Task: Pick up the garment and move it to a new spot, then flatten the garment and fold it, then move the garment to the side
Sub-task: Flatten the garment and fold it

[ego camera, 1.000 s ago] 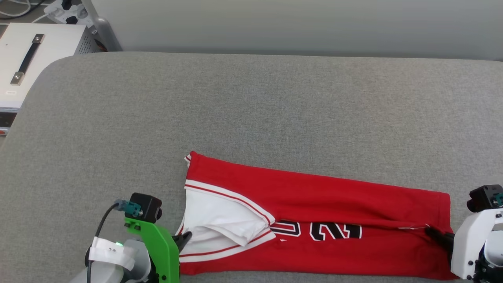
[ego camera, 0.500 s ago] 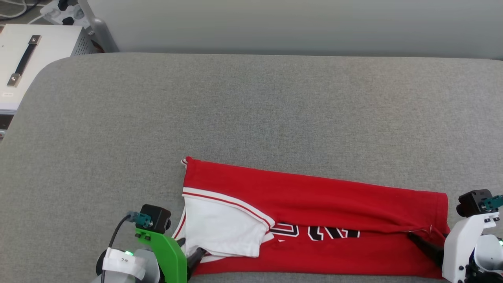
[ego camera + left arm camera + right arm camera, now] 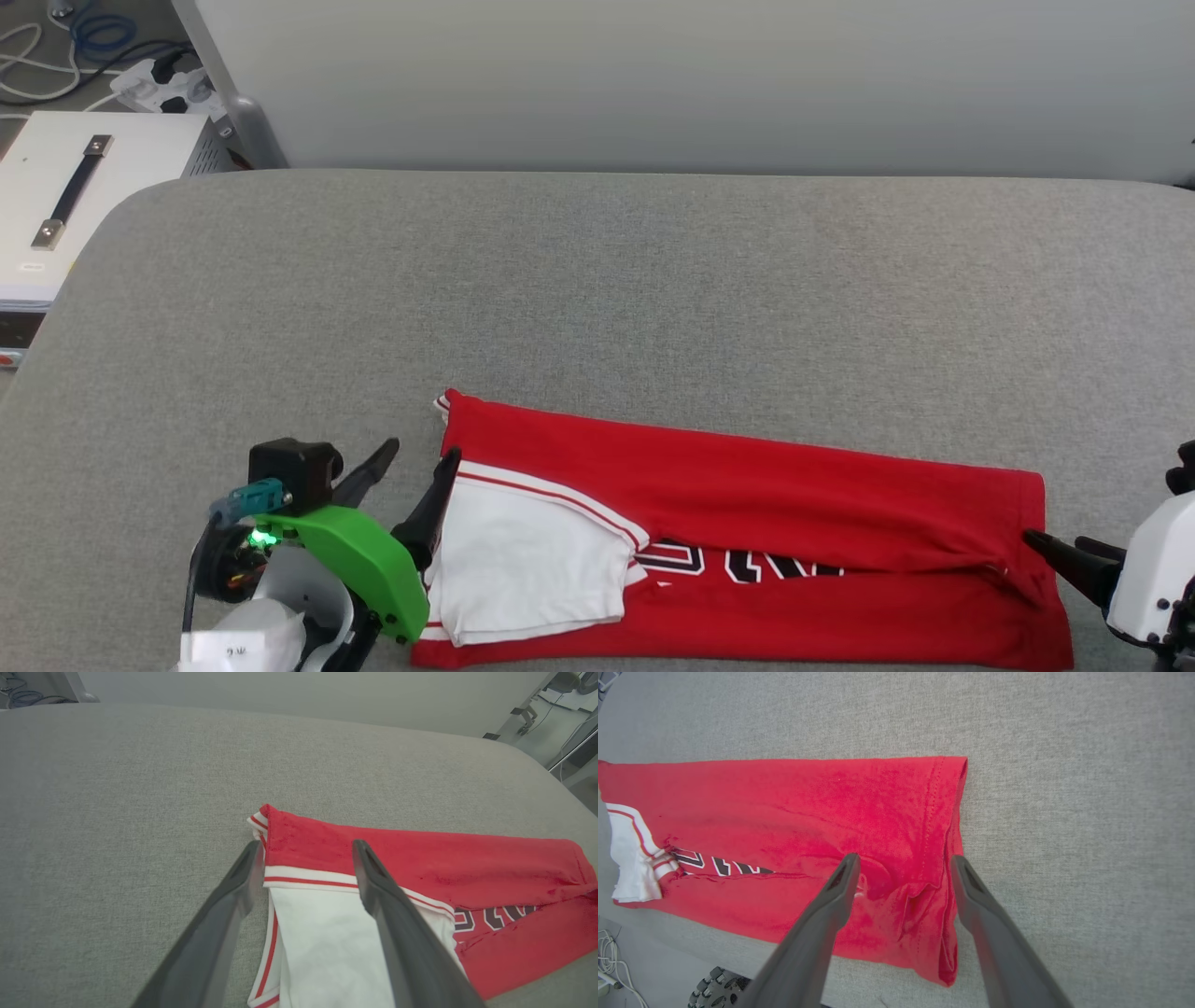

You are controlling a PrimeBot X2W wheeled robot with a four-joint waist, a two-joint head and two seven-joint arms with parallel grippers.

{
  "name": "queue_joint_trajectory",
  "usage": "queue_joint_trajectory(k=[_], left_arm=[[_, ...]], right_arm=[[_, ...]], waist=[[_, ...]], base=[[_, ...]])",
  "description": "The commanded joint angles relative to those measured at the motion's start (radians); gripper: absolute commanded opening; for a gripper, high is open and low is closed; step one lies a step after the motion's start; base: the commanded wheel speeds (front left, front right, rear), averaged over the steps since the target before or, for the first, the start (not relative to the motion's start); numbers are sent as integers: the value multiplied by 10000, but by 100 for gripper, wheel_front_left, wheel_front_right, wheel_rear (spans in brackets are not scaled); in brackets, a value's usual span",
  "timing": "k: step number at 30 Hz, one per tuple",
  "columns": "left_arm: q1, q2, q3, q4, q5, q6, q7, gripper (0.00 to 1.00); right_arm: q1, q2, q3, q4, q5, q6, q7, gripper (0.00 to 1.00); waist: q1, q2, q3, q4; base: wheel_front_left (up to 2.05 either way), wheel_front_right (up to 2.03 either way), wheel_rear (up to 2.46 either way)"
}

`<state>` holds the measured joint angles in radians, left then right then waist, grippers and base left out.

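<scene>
A grey padded surface [image 3: 597, 280] is shown beneath the garment [image 3: 794, 485], with broad bare cloth left beyond the garment's far edge and very little on its near side. The garment, folded lengthwise into a red strip with a white sleeve [image 3: 532, 569] uppermost, is judged thin, light and limp, likely to sag and lose its fold unless both ends are pinched through every layer. A white case [image 3: 56, 196] is seen well apart from its sleeve end. The left gripper [image 3: 422, 450] is spread wide astride that sleeve end, gripping nothing. The right gripper [image 3: 1055, 539] is likewise parted over the hem end, empty.
</scene>
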<state>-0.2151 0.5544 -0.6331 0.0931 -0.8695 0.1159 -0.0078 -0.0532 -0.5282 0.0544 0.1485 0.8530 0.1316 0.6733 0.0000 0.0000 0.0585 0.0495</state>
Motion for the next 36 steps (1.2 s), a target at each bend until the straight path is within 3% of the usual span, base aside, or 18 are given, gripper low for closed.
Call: queue_joint_trajectory(k=[1, 7, 15, 21, 28, 36], left_arm=[[123, -77, 64, -66, 405, 74, -524, 100], [107, -376, 476, 132, 1473, 284, -2358, 100], [599, -1404, 2517, -898, 4190, 227, -2536, 100], [1146, -2182, 3508, -1332, 5814, -540, -2538, 100], [1372, -2919, 4343, -1115, 6556, -1461, -2539, 100], [1347, -3465, 4936, -905, 7041, -2064, -2539, 100]], right_arm=[[98, 253, -362, -14, -142, -9, 244, 100], [-99, 1253, -1848, 315, -666, -9, 1065, 100], [-604, 1996, -2916, 802, -1389, -9, 1601, 100], [-781, 2171, -3255, 1239, -1738, -9, 1695, 100], [-729, 2375, -2986, 1692, -1898, -9, 1772, 100], [-825, 2825, -2237, 1709, -1398, -9, 1822, 100]], waist=[[0, 0, 51, 24], [0, 0, 243, 129], [0, 0, 570, 334], [0, 0, 793, 465], [0, 0, 958, 515], [0, 0, 1044, 506]], base=[[0, 0, 0], [0, 0, 0], [0, 0, 0], [0, 0, 0], [0, 0, 0], [0, 0, 0]])
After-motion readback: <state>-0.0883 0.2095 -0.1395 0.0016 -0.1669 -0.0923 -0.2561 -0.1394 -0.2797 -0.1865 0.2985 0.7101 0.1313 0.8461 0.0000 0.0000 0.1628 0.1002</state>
